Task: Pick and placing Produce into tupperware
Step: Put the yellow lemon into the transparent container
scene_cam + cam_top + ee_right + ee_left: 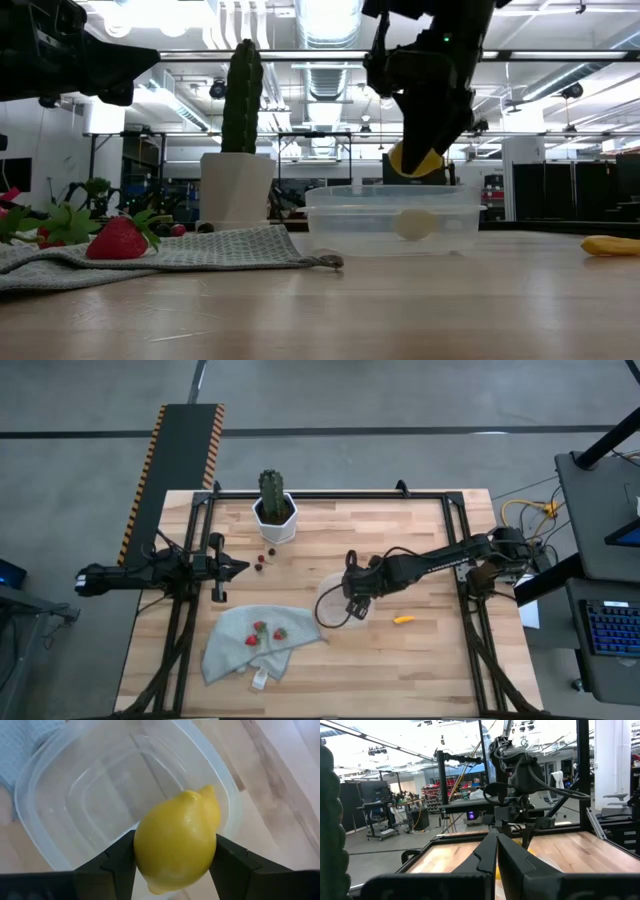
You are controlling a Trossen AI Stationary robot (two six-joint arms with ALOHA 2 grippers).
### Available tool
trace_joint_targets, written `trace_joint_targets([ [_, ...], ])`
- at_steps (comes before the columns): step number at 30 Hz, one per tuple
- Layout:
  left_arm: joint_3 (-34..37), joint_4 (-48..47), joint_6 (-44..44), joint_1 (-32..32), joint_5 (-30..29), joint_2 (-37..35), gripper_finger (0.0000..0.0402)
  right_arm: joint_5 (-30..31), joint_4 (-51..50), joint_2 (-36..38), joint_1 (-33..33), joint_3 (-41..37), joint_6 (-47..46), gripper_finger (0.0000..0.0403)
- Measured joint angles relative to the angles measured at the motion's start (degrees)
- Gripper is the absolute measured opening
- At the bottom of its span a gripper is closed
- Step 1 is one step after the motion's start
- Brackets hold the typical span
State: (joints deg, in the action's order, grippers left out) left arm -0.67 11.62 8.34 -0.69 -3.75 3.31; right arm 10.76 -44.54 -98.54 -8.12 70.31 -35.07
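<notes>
Butcher-block tabletop (420,660) inside a black frame, workshop hall beyond.

Risk: the lemon (176,839), clamped between the right pincer (175,857) fingers, hangs above the tupperware (100,795), toward the rim at 3 o'clock in the high view. Let go off-centre, it could strike the wall and roll out, or nudge the light tub across the wood. The low view seems to show a second pale lemon (415,223) already inside; a drop onto it might bounce.

Item, lemon: bright yellow, waxy, finely pitted skin, blunt nipple at one end, firm and round, prone to rolling.

Item, tupperware: clear, shallow, rounded-square, at tabletop centre, its edge at 9 o'clock touching the grey cloth (240,650).

Remaining produce: strawberries (262,632) on the cloth at 7 o'clock of the tub; small dark berries (264,557) at 10 o'clock; orange-yellow piece (403,619) at 3 o'clock.

Other: cactus (272,490) in white pot at 11 o'clock.

Left pincer (243,568): idle at the 9 o'clock edge, fingers closed together, empty.
</notes>
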Motion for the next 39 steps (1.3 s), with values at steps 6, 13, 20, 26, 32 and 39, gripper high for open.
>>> trace_joint_targets([
  [6, 0.0, 0.0, 0.0, 0.0, 0.0, 0.0, 0.0000, -0.7, 2.0, 0.0, 0.7, -1.7, 0.6, 0.0193],
  [13, 0.0, 0.0, 0.0, 0.0, 0.0, 0.0, 0.0000, -3.9, 6.5, 0.0, 0.7, -4.9, -0.8, 0.0193],
  [20, 0.0, -0.1, 0.0, 0.0, 0.0, 0.0, 0.0000, -6.7, 10.0, 0.0, 0.7, -7.7, -1.4, 0.0193],
  [26, 0.0, -0.1, 0.0, 0.0, 0.0, 0.0, 0.0000, -6.8, 10.7, 0.0, 0.7, -8.3, -1.3, 0.0193],
  [32, 0.0, -0.1, 0.0, 0.0, 0.0, 0.0, 0.0000, -6.8, 10.8, 0.0, 0.6, -8.4, -1.0, 0.0196],
  [39, 0.0, -0.1, 0.0, 0.0, 0.0, 0.0, 0.0000, -6.7, 10.8, 0.0, 0.6, -8.4, -0.9, 0.0219],
])
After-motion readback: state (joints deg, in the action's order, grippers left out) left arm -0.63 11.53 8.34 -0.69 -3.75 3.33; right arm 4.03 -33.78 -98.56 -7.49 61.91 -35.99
